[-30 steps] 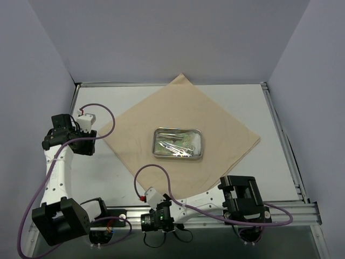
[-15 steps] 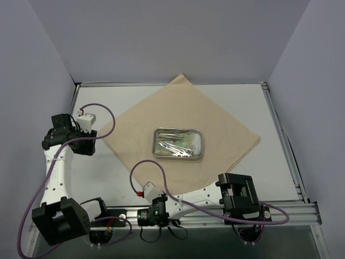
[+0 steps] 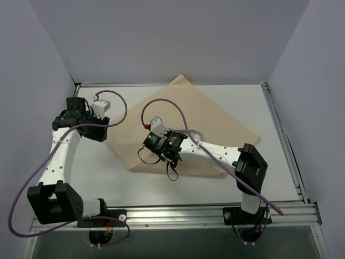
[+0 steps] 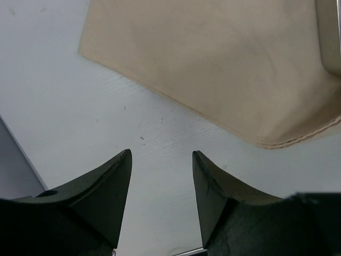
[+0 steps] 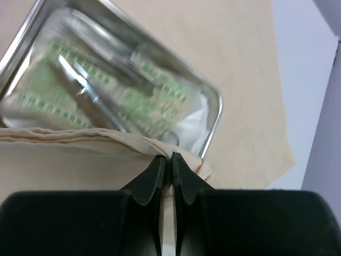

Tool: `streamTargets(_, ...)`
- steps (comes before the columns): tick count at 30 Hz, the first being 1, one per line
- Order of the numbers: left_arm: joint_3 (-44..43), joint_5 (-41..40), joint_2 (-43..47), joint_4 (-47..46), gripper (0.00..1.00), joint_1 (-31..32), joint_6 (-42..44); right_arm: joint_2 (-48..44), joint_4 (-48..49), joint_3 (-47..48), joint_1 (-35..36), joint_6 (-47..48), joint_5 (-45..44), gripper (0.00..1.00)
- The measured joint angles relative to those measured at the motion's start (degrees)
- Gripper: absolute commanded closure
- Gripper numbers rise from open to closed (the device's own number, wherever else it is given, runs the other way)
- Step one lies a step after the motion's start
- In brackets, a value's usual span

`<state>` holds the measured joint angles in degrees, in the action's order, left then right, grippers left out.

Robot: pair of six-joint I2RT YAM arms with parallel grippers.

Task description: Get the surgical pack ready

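Here, beige cloth (image 5: 80, 141) over near rim of shiny steel tray (image 5: 216, 114).

I see only a sliver of steel tray (image 3: 197, 130) from above; right arm (image 3: 213, 152) and cloth (image 3: 215, 116) cover the rest; instruments (image 5: 90, 90) appear blurred at the right wrist.

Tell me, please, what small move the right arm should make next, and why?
Probably the right gripper, shut on the folded edge of the cloth, should draw that edge farther across the tray. The fold covers only the tray's near side; the green packets and steel instruments inside lie uncovered, so releasing now would likely leave the pack open.
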<state>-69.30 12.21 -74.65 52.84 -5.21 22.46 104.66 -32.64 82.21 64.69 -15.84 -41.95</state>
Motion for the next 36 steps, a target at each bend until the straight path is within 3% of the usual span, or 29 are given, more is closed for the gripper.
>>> streamTargets(4,-5.1,-0.4,-4.8,-1.2,0.43,3.4,-1.7,-0.6,4.3,3.5,-4.9,5.7,0.3,1.0)
streamTargets(9,-6.6,-0.4,-9.9,-4.0,0.43,6.4,-2.9,-4.0,9.8,0.0,-5.6,11.1,5.4,1.0)
streamTargets(12,-7.5,-0.3,-12.8,-4.5,0.43,9.2,-3.8,-2.8,13.7,1.0,-9.5,15.2,8.9,1.0)
streamTargets(19,-10.7,-0.3,-18.6,-7.7,0.43,13.0,-5.8,8.6,21.1,12.2,-20.0,23.8,11.2,1.0)
streamTargets(31,-14.4,-1.6,-25.9,-10.6,0.43,16.8,-6.3,25.2,26.7,16.3,-27.0,27.0,22.0,1.0)
streamTargets(35,-14.4,-1.9,-27.7,-10.8,0.43,17.2,-6.8,27.0,28.8,18.1,-28.2,26.0,24.3,0.53)
streamTargets(36,-14.4,-2.0,-28.1,-10.8,0.43,17.3,-6.8,27.1,29.4,18.4,-28.5,25.6,24.7,0.5)
